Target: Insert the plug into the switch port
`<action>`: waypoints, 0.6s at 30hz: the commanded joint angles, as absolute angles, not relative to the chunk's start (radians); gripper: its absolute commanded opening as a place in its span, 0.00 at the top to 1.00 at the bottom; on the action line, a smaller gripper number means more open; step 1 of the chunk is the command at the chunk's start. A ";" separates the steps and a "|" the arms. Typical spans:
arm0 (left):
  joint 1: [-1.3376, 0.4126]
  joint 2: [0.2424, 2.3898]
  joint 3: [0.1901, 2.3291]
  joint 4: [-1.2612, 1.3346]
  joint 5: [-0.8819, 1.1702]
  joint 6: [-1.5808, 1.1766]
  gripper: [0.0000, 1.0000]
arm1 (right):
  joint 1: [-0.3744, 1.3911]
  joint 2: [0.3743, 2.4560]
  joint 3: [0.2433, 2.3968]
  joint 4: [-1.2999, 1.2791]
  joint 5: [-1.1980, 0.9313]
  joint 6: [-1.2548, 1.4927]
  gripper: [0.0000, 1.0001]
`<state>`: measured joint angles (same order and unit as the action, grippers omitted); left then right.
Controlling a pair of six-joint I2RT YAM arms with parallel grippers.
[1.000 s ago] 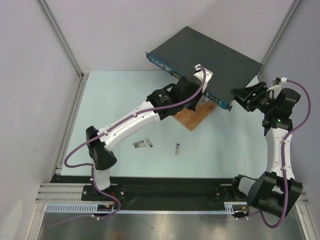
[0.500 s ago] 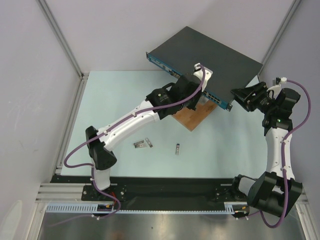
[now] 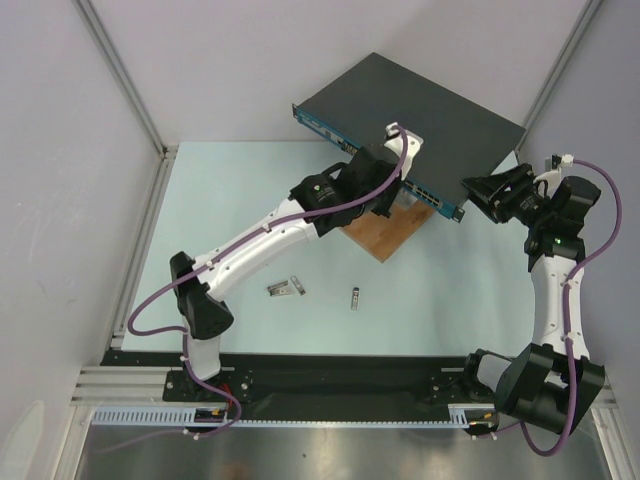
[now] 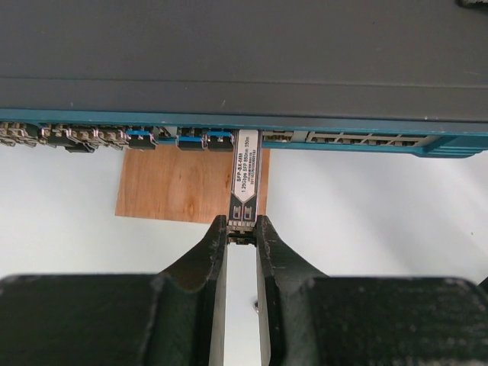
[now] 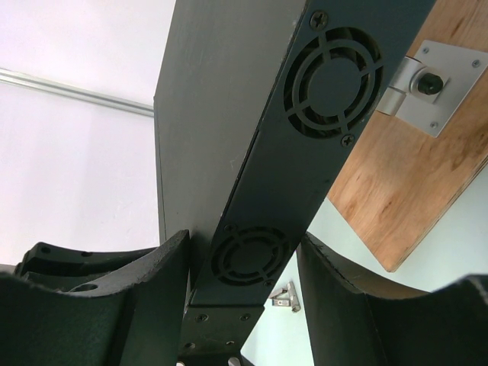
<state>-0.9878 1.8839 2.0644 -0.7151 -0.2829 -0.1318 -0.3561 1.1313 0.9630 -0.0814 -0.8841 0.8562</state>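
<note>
You are at the insertion step. Your left gripper (image 4: pixel 242 232) pinches the plug (image 4: pixel 245 179) by its tail, fingers nearly closed. The plug's nose, at 12 o'clock from them, just enters the blue strip (image 4: pixel 450 143) of the switch (image 4: pixel 244 61), with most of its body out. Your right gripper (image 5: pixel 242 240) appears to clasp the switch's end at 3 o'clock. Next, I judge, push straight toward 12 without twisting.

Grey walls (image 3: pixel 60 150), pale green tabletop (image 3: pixel 230 190)
</note>
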 commanded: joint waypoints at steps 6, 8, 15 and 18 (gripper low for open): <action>-0.977 1.893 2.149 -0.693 -0.288 -0.150 1.00 | -0.308 1.134 0.957 -0.052 -0.927 0.798 1.00; -0.977 1.902 2.158 -0.699 -0.287 -0.144 1.00 | -0.307 1.134 0.956 -0.052 -0.927 0.798 1.00; -0.974 1.921 2.155 -0.704 -0.273 -0.152 1.00 | -0.305 1.135 0.956 -0.051 -0.927 0.798 1.00; -0.969 1.931 2.152 -0.707 -0.264 -0.158 0.99 | -0.307 1.135 0.957 -0.051 -0.930 0.798 1.00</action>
<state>-0.9859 1.9041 2.1117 -0.7475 -0.2794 -0.1326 -0.3553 1.1313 0.9630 -0.0811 -0.8825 0.8562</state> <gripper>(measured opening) 0.198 0.587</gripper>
